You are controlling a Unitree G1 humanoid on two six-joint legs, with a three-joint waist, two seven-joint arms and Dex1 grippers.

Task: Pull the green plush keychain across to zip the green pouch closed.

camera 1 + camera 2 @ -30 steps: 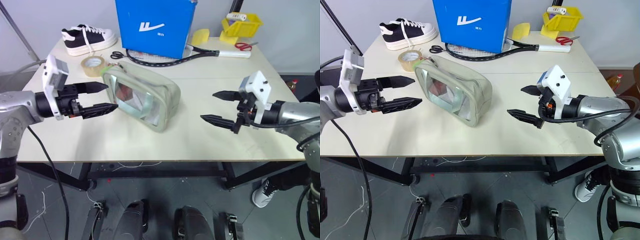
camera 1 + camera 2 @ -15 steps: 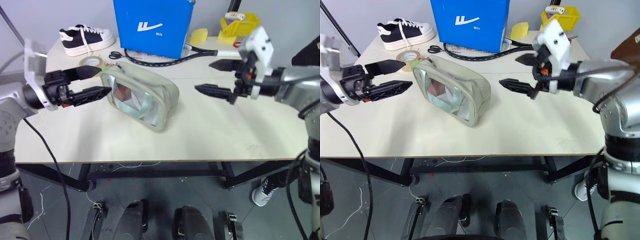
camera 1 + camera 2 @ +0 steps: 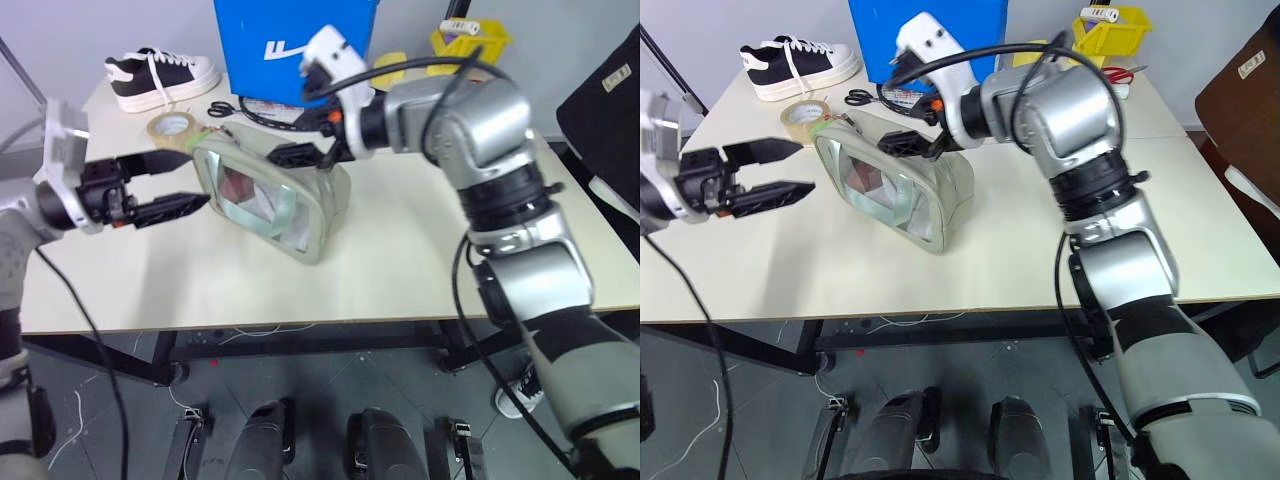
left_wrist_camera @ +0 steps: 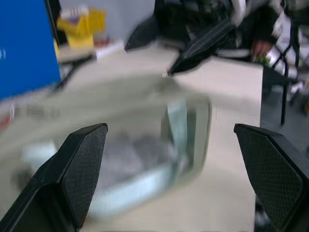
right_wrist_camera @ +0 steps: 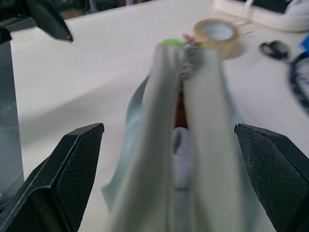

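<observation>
Left eye view: the right gripper [image 3: 300,135] has swung in over the green pouch [image 3: 270,190], jaws wide; the left gripper [image 3: 170,185] waits beside it, equally wide. Right wrist view: the green plush keychain [image 5: 170,42] sits at the pouch's far end, ungrasped.

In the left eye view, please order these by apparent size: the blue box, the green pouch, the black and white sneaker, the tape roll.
1. blue box, though cut off by the frame's top
2. green pouch, nearer the camera
3. black and white sneaker
4. tape roll
</observation>
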